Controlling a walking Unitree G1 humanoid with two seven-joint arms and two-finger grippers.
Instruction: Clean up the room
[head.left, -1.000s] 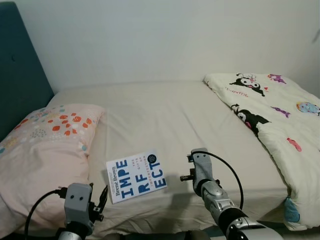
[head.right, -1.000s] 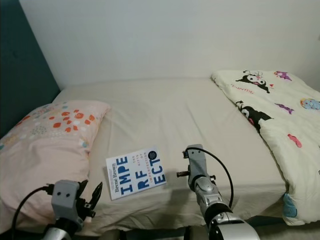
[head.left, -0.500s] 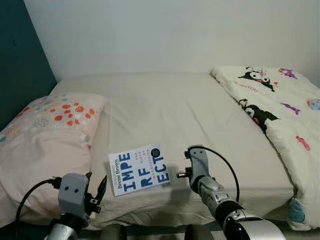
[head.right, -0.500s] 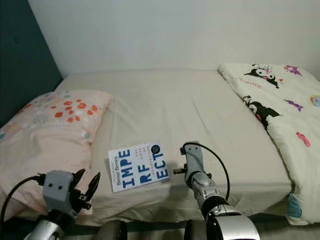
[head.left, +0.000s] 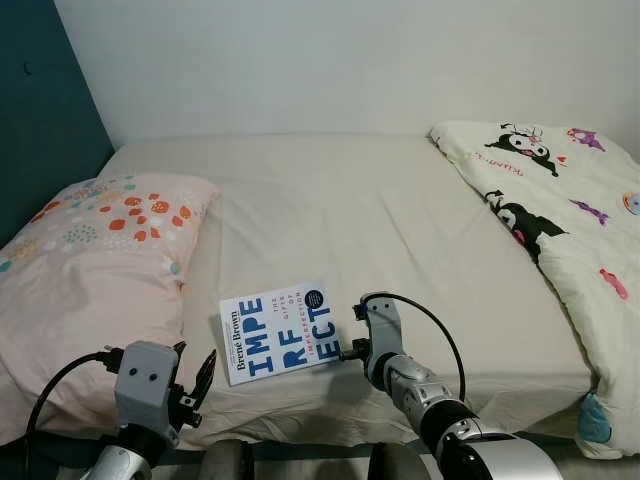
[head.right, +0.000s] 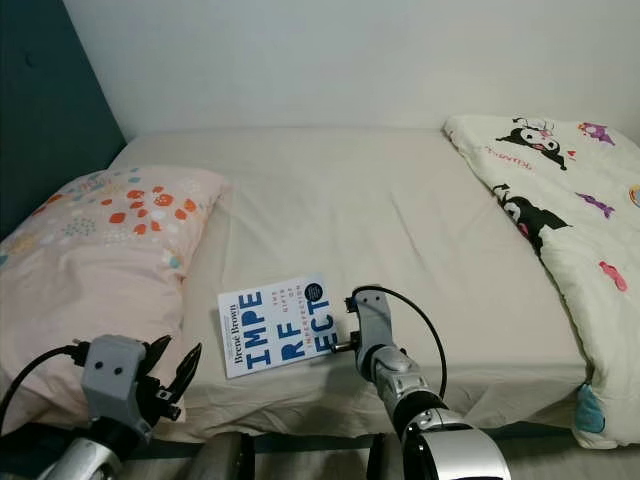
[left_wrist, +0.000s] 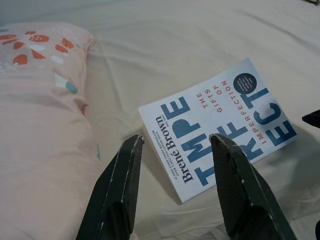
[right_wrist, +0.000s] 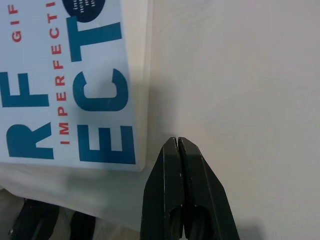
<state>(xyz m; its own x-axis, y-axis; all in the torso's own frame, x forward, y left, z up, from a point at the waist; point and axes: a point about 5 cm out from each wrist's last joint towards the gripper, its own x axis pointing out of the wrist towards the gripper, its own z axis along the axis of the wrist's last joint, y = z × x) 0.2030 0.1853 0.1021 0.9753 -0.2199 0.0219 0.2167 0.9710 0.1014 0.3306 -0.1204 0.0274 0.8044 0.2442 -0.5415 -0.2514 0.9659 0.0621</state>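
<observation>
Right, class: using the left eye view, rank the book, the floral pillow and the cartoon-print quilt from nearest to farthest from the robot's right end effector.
1. The book: right beside the right end effector, just to its left, near the bed's front edge.
2. The cartoon-print quilt: off to the right, along the bed's right side.
3. The floral pillow: beyond the book, at the bed's left side.

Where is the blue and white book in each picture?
Left eye view: the book lies on the bed near its front edge, between the pink pillow and the right gripper.
Right eye view: the same spot, beside the pillow.
Left wrist view: ahead of the left gripper, cover up.
Right wrist view: one corner, beside the shut fingertips.
Shared landmark: the cream sheet.
</observation>
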